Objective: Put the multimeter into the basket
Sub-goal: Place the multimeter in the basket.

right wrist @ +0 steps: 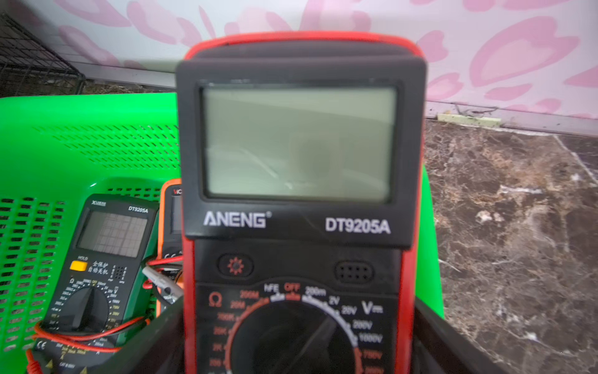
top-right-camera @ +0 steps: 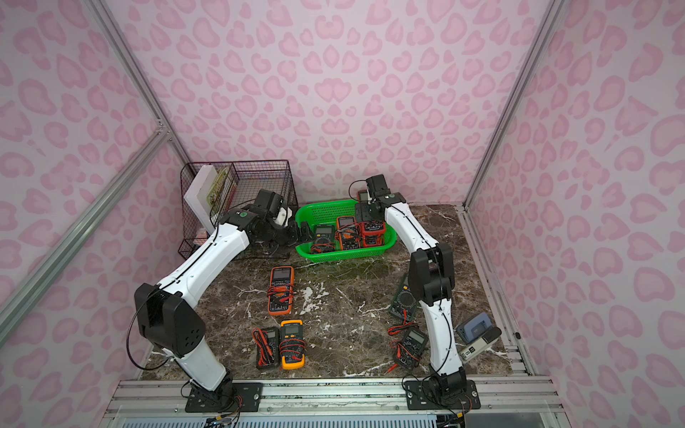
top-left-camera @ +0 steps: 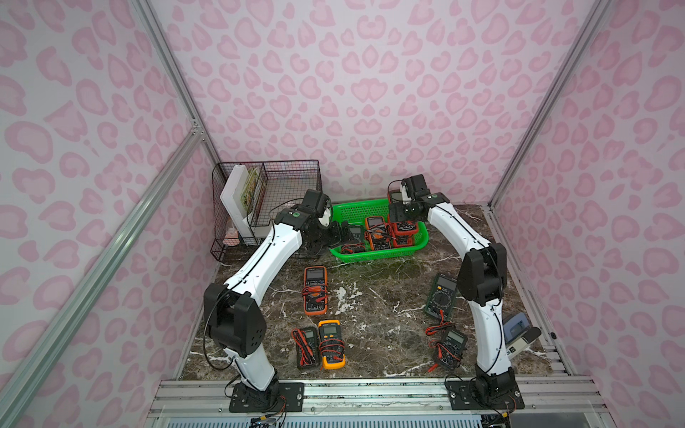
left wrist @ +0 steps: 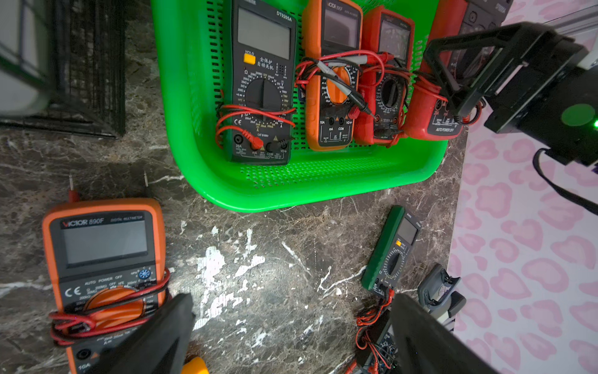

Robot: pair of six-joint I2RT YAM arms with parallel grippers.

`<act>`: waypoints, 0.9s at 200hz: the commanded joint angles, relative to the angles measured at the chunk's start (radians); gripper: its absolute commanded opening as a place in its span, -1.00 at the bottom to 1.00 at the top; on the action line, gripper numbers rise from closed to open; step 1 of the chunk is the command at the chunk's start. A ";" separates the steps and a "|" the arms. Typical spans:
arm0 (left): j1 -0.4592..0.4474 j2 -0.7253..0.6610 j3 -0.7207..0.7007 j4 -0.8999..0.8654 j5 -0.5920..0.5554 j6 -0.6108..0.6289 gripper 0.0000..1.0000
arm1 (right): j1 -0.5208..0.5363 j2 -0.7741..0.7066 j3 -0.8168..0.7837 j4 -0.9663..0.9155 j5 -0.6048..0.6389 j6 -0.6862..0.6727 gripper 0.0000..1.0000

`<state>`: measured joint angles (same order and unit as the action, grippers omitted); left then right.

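The green basket (top-left-camera: pixel 370 257) (top-right-camera: pixel 341 255) (left wrist: pixel 291 194) stands at the back of the marble table. It holds a black multimeter (left wrist: pixel 263 81), an orange one (left wrist: pixel 333 81) and red ones (left wrist: pixel 388 81). My right gripper (top-left-camera: pixel 402 214) (top-right-camera: pixel 367 215) (right wrist: pixel 297 307) is open over the basket's right end. Its jaws flank a red ANENG multimeter (right wrist: pixel 301 145) (top-left-camera: pixel 396 195), which tilts up above the rim. My left gripper (top-left-camera: pixel 343 237) (top-right-camera: pixel 302 231) (left wrist: pixel 293 298) hangs open and empty at the basket's left end. An orange multimeter (top-left-camera: pixel 315 291) and a yellow one (top-left-camera: pixel 331 344) lie on the table.
Further multimeters lie on the table: a small black one (top-left-camera: pixel 307 346), a dark green one (top-left-camera: pixel 441 296) and a black one (top-left-camera: pixel 450 348) with loose red leads. A black wire rack (top-left-camera: pixel 267 192) stands at the back left. A blue-grey device (top-left-camera: pixel 519 329) sits at the right edge.
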<state>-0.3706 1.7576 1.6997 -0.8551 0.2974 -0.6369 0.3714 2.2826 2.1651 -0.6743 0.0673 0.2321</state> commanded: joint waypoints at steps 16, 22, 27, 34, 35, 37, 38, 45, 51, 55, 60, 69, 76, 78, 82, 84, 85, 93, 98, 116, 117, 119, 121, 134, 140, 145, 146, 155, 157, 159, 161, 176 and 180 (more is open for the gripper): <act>0.004 0.119 0.154 0.004 0.006 0.026 0.97 | -0.017 0.015 0.013 -0.032 -0.082 0.046 0.99; 0.004 0.149 0.188 0.004 0.008 0.030 0.97 | -0.018 0.027 0.010 -0.037 -0.084 0.049 0.99; 0.005 0.174 0.216 0.003 0.008 0.035 0.97 | -0.019 0.028 0.007 -0.039 -0.085 0.049 0.99; 0.007 0.208 0.256 0.002 0.009 0.036 0.97 | -0.019 0.026 0.001 -0.039 -0.083 0.046 0.99; 0.007 0.212 0.261 0.002 0.010 0.037 0.97 | -0.019 0.025 -0.001 -0.040 -0.083 0.046 0.99; 0.008 0.223 0.270 0.003 0.012 0.037 0.97 | -0.019 0.025 -0.002 -0.040 -0.080 0.046 0.99; 0.008 0.228 0.277 0.003 0.013 0.037 0.97 | -0.019 0.025 -0.003 -0.040 -0.081 0.045 0.99; 0.011 0.264 0.316 0.005 0.020 0.037 0.97 | -0.020 0.023 -0.006 -0.044 -0.076 0.041 0.99; 0.013 0.294 0.351 0.008 0.023 0.035 0.97 | -0.020 0.022 -0.007 -0.048 -0.072 0.037 0.99; 0.015 0.316 0.372 0.008 0.029 0.031 0.97 | -0.022 0.022 -0.007 -0.051 -0.069 0.035 0.99; 0.017 0.341 0.403 0.013 0.037 0.027 0.97 | -0.024 0.022 -0.010 -0.055 -0.067 0.033 0.99; 0.018 0.388 0.454 0.024 0.052 0.016 0.97 | -0.026 0.020 -0.013 -0.062 -0.068 0.029 0.99; 0.019 0.423 0.493 0.033 0.061 0.005 0.97 | -0.027 0.020 -0.015 -0.068 -0.065 0.026 0.99; 0.019 0.434 0.504 0.035 0.063 0.002 0.97 | -0.028 0.020 -0.016 -0.069 -0.063 0.025 0.99; 0.019 0.453 0.525 0.042 0.070 -0.007 0.97 | -0.028 0.019 -0.017 -0.071 -0.061 0.022 0.99; 0.019 0.462 0.536 0.046 0.072 -0.012 0.97 | -0.028 0.020 -0.017 -0.071 -0.060 0.022 0.99; 0.019 0.468 0.542 0.048 0.074 -0.014 0.97 | -0.028 0.019 -0.017 -0.072 -0.059 0.021 0.99; 0.019 0.504 0.580 0.065 0.086 -0.035 0.97 | -0.028 0.019 -0.017 -0.076 -0.059 0.018 0.99; 0.019 0.526 0.599 0.080 0.092 -0.048 0.97 | -0.029 0.019 -0.018 -0.078 -0.058 0.016 0.99; 0.018 0.591 0.648 0.154 0.118 -0.109 0.97 | -0.031 0.024 -0.019 -0.089 -0.054 0.012 0.99; 0.018 0.595 0.649 0.159 0.120 -0.113 0.97 | -0.031 0.025 -0.019 -0.090 -0.054 0.012 0.99; 0.018 0.600 0.652 0.170 0.123 -0.119 0.97 | -0.031 0.026 -0.019 -0.092 -0.053 0.011 0.99; 0.018 0.606 0.654 0.180 0.126 -0.127 0.97 | -0.031 0.027 -0.019 -0.093 -0.052 0.010 0.99; 0.016 0.639 0.658 0.251 0.148 -0.180 0.97 | -0.031 0.032 -0.022 -0.099 -0.050 0.006 0.99; 0.015 0.654 0.658 0.282 0.157 -0.198 0.97 | -0.031 0.035 -0.022 -0.101 -0.048 0.005 0.99; 0.012 0.665 0.660 0.302 0.161 -0.214 0.97 | -0.031 0.036 -0.023 -0.102 -0.047 0.004 0.99; 0.012 0.667 0.661 0.306 0.161 -0.216 0.97 | -0.031 0.037 -0.024 -0.102 -0.047 0.004 0.99; 0.006 0.689 0.673 0.328 0.163 -0.233 0.97 | -0.031 0.037 -0.029 -0.102 -0.045 0.004 0.99; 0.005 0.694 0.678 0.332 0.164 -0.237 0.97 | -0.033 0.037 -0.031 -0.102 -0.046 0.003 0.99; 0.003 0.699 0.682 0.336 0.165 -0.239 0.97 | -0.034 0.038 -0.032 -0.103 -0.046 0.004 0.99; 0.002 0.704 0.687 0.340 0.166 -0.242 0.97 | -0.033 0.038 -0.033 -0.104 -0.046 0.004 0.99; -0.009 0.737 0.723 0.348 0.164 -0.251 0.97 | -0.034 0.036 -0.045 -0.102 -0.053 0.008 0.99; -0.011 0.745 0.729 0.353 0.164 -0.256 0.97 | -0.034 0.037 -0.048 -0.101 -0.056 0.009 0.99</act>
<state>-0.3683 2.4687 2.3848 -0.5919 0.4351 -0.8379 0.3405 2.3165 2.1319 -0.7757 0.0063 0.2493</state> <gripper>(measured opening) 0.984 0.996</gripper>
